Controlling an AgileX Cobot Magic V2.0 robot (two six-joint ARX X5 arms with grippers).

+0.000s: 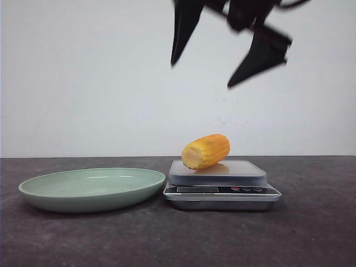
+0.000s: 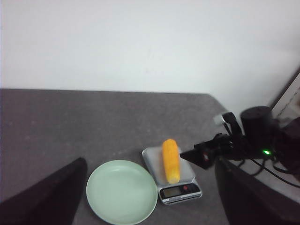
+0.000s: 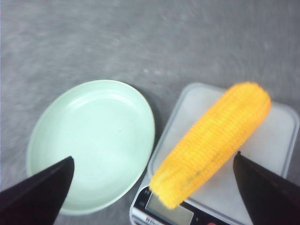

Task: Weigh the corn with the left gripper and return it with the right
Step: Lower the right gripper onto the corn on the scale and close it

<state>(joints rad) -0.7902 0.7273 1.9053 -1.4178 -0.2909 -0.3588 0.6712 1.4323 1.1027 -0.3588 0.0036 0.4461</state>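
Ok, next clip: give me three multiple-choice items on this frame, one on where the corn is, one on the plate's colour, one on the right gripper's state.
1. Where does the corn lie?
A. in the plate
B. on the scale's platform
C. on the bare table

2. What colour is the plate?
A. pale green
B. red
C. dark blue

3. How is the right gripper?
A. shut on the corn
B. open, above the scale, holding nothing
C. resting in the plate

Answers:
1. B: the front view shows the cob on its side on the silver platform, beside the plate.
2. A: all three views show a pale green dish.
3. B: in the front view its two black fingers are spread well above the corn, touching nothing; the right wrist view shows the cob between them below.
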